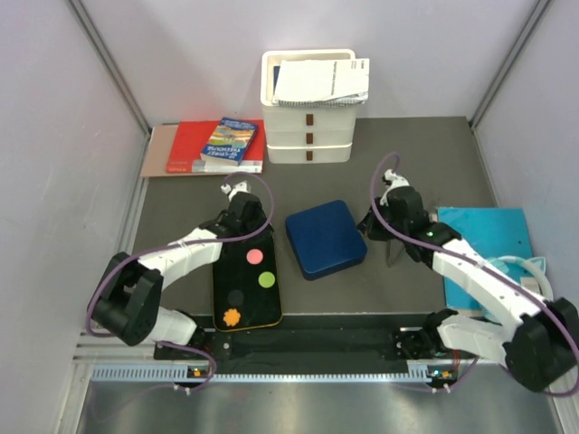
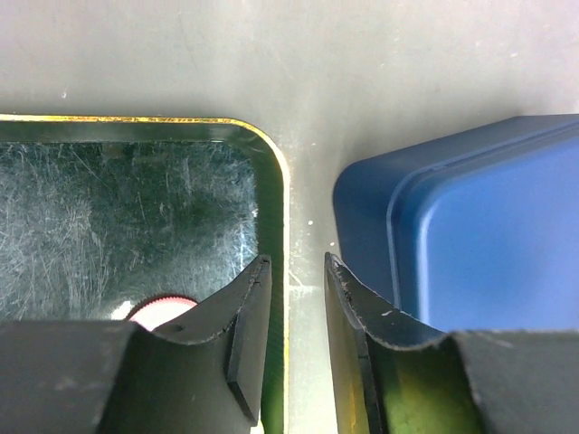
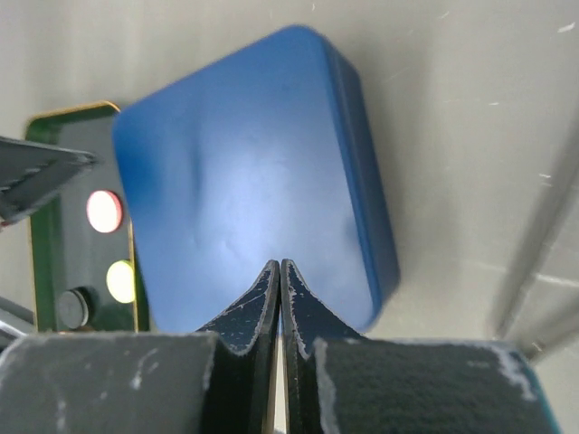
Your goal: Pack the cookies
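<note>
A dark tin [image 1: 222, 280] with a gold rim holds the cookies: pink [image 1: 255, 257], green [image 1: 266, 279], black [image 1: 236, 296] and orange [image 1: 232, 316]. A blue lid [image 1: 326, 238] lies to its right. My left gripper [image 1: 268, 240] is open a little and straddles the tin's right rim [image 2: 286, 208] near the far corner. One finger is inside, one outside, and the pink cookie [image 2: 161, 307] shows beside it. My right gripper [image 1: 373, 231] is shut and empty, over the lid's right side [image 3: 253, 181]. The right wrist view also shows the pink [image 3: 104, 211], green [image 3: 120, 281] and black [image 3: 74, 308] cookies.
Stacked white bins [image 1: 308, 136] with a spiral notebook [image 1: 324, 81] on top stand at the back centre. Books [image 1: 217, 146] lie at the back left. A teal folder [image 1: 484, 253] lies at the right. Pale walls close in both sides.
</note>
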`<action>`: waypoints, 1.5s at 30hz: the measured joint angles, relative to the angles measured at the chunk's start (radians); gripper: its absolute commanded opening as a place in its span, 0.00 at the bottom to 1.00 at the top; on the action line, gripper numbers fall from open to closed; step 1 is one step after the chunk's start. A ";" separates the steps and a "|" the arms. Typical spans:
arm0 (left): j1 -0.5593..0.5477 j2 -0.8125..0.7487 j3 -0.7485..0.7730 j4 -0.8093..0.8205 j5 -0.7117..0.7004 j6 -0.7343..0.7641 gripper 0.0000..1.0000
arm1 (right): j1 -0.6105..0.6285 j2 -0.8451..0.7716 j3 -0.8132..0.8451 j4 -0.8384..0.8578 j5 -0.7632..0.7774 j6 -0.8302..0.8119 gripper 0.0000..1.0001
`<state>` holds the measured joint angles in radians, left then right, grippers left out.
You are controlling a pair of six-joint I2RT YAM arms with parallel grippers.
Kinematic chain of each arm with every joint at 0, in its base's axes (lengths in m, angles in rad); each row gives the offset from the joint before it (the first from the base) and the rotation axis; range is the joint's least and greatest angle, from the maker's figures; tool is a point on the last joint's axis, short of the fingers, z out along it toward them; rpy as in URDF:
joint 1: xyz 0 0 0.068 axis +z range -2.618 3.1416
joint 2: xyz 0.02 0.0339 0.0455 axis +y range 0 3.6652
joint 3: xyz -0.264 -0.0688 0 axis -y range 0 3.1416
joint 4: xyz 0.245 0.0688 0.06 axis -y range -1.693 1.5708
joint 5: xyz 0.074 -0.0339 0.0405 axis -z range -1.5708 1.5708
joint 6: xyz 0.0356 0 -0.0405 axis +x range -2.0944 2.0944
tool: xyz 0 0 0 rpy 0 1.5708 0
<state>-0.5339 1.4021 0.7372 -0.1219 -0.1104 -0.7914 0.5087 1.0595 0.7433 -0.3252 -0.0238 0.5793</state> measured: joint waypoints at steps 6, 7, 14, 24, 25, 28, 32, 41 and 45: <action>0.000 -0.039 0.010 -0.014 0.000 0.000 0.36 | 0.000 0.269 0.065 0.090 -0.065 -0.004 0.00; 0.000 -0.042 0.013 -0.014 0.000 0.000 0.36 | 0.000 0.281 0.071 0.098 -0.068 -0.004 0.00; 0.000 -0.048 0.014 -0.022 0.003 0.001 0.38 | -0.015 0.449 0.176 0.166 -0.109 -0.004 0.00; 0.000 -0.055 0.058 -0.013 0.077 0.000 0.40 | -0.077 0.594 0.228 0.301 -0.207 0.020 0.00; 0.000 -0.054 0.064 -0.009 0.091 0.000 0.40 | -0.081 0.602 0.233 0.312 -0.213 0.023 0.00; 0.000 -0.048 0.080 0.013 0.129 0.000 0.40 | -0.087 0.621 0.244 0.333 -0.225 0.026 0.00; 0.000 -0.021 0.099 0.046 0.175 -0.006 0.41 | -0.088 0.628 0.246 0.346 -0.231 0.026 0.00; 0.000 0.001 0.107 0.069 0.209 -0.011 0.45 | -0.085 0.547 0.213 0.279 -0.206 0.023 0.00; 0.000 0.001 0.107 0.093 0.231 -0.014 0.53 | -0.070 0.432 0.191 0.231 -0.198 0.023 0.07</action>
<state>-0.5339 1.4033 0.8440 -0.0292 0.1204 -0.8055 0.4385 1.4914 0.9340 -0.0944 -0.2222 0.6022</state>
